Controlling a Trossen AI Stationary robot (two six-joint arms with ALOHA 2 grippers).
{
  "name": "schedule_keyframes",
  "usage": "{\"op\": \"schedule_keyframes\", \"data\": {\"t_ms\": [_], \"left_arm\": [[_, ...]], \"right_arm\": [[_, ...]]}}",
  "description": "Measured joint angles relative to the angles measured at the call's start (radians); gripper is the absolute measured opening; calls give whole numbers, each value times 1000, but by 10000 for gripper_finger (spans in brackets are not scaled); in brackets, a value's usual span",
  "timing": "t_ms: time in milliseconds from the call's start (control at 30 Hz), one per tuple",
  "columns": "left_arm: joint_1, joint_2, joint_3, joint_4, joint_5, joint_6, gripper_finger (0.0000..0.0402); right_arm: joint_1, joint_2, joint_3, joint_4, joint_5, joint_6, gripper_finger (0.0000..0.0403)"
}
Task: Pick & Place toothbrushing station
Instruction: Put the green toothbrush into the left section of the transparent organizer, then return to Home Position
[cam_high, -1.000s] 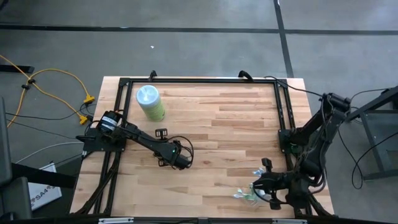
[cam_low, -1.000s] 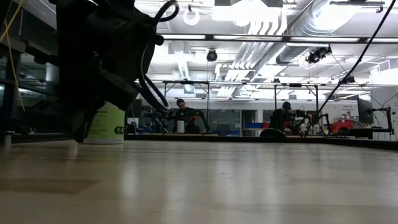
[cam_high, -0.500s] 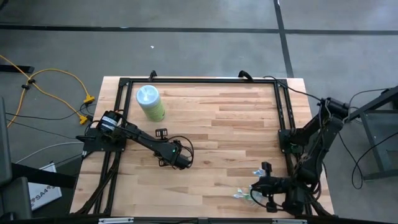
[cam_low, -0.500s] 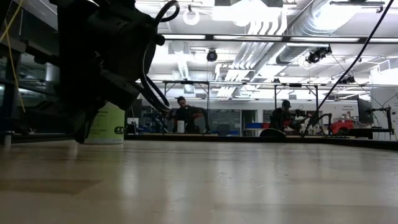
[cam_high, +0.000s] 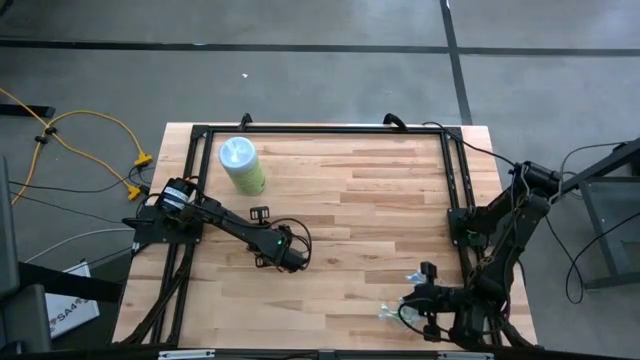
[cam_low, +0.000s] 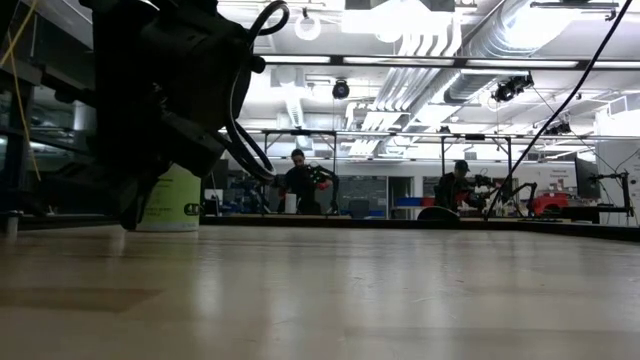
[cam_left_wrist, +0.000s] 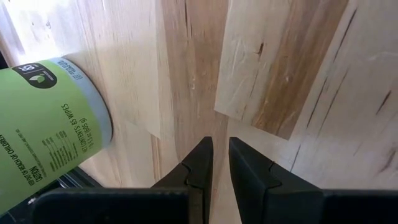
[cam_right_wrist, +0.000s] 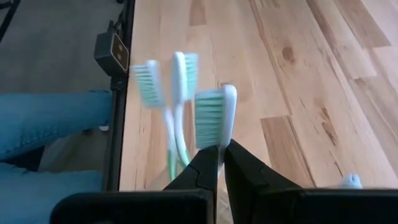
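Three white toothbrushes with green bristles show in the right wrist view. One (cam_right_wrist: 216, 117) rises sharp from my right gripper (cam_right_wrist: 222, 149), which is shut on it. The other two (cam_right_wrist: 177, 81) stand blurred just beside it, their lower ends hidden behind my fingers. From above, the brushes (cam_high: 388, 313) and my right gripper (cam_high: 405, 308) are at the table's near right corner. A small pale-blue tip (cam_right_wrist: 351, 181) shows on the wood close by. My left gripper (cam_high: 297, 262) hangs over the table's middle left, its fingertips (cam_left_wrist: 221, 146) a narrow gap apart with nothing between them. My right gripper pinches the nearest toothbrush at its neck, just below the bristled head (cam_right_wrist: 219, 142), between its two fingertips. The head stands out beyond the fingertips, bristles facing the other two brushes. The fingers hide the handle, so I cannot tell where it ends.
A pale-green canister with a light-blue lid (cam_high: 241, 165) stands upright at the far left, also close to my left gripper in its wrist view (cam_left_wrist: 43, 124). A black frame (cam_high: 455, 180) runs along the table's edges. A person's legs in jeans (cam_right_wrist: 43, 124) are beyond the near edge.
My right gripper has sunk and gone a little toward the table's near edge, rolling slightly, with the toothbrush still between its fingers. The left arm has kept still.
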Motion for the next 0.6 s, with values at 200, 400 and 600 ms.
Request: {"op": "schedule_keyframes", "data": {"t_ms": [200,400,600], "left_arm": [[0,0,0,1,0,0,44],[0,0,0,1,0,0,44],[0,0,0,1,0,0,44]], "right_arm": [[0,0,0,-19,-29,56,20],[0,0,0,-19,-38,60,47],[0,0,0,-17,-38,60,63]]}}
